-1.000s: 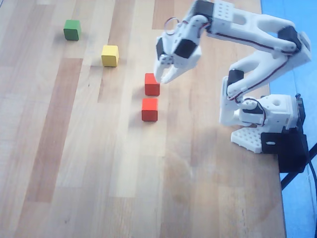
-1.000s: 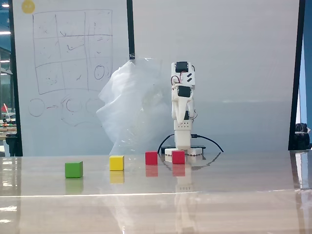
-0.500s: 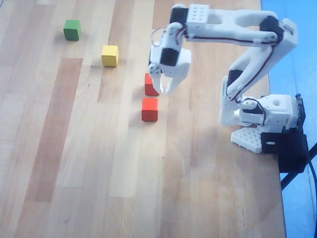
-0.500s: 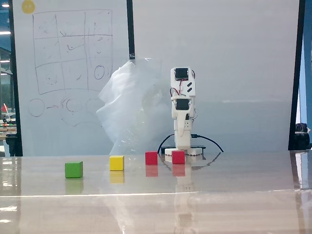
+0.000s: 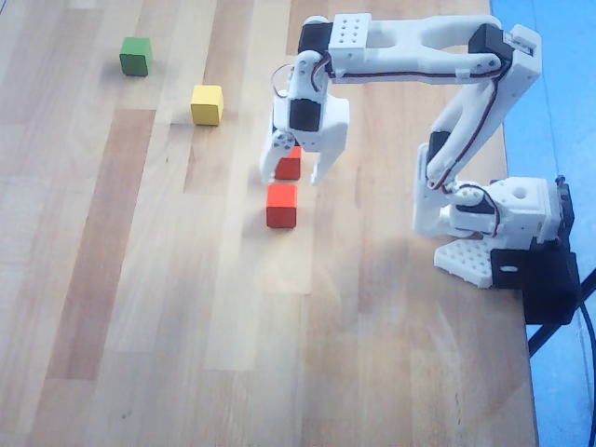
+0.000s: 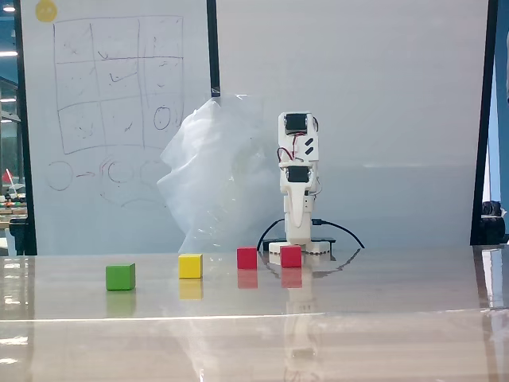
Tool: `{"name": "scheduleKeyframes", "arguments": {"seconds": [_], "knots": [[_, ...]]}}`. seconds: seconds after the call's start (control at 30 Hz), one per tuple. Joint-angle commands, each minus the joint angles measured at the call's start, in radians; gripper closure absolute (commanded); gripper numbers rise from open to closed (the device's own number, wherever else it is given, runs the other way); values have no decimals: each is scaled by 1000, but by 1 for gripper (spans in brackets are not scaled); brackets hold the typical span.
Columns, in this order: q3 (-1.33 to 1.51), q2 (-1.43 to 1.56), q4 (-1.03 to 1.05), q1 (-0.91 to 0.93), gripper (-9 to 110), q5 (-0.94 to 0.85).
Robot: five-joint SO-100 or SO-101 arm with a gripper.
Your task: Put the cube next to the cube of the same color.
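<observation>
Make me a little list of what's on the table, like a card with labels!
table: wooden
green block: far left in the overhead view, alone
yellow block: between the green block and the red ones
red blocks: two, close together but not touching; one under the arm, one free
arm: white, bent over the red blocks
fingers: spread open around one red block, not squeezing it

Even, bright daylight is seen in the overhead view, where a soft shadow is cast on the wooden table [image 5: 168, 279] beside the arm [image 5: 419, 56]. In the fixed view the glossy tabletop [image 6: 254, 318] is washed by glare and reflections; detail is slightly soft throughout.
</observation>
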Motion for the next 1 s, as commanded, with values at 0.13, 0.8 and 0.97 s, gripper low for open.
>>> {"name": "scheduleKeyframes", "arguments": {"seconds": [0.13, 0.8, 0.97], "knots": [[-81, -138, -95, 12, 71, -61], [-72, -362, -255, 115, 76, -81], [-72, -360, -255, 107, 94, -64]]}}
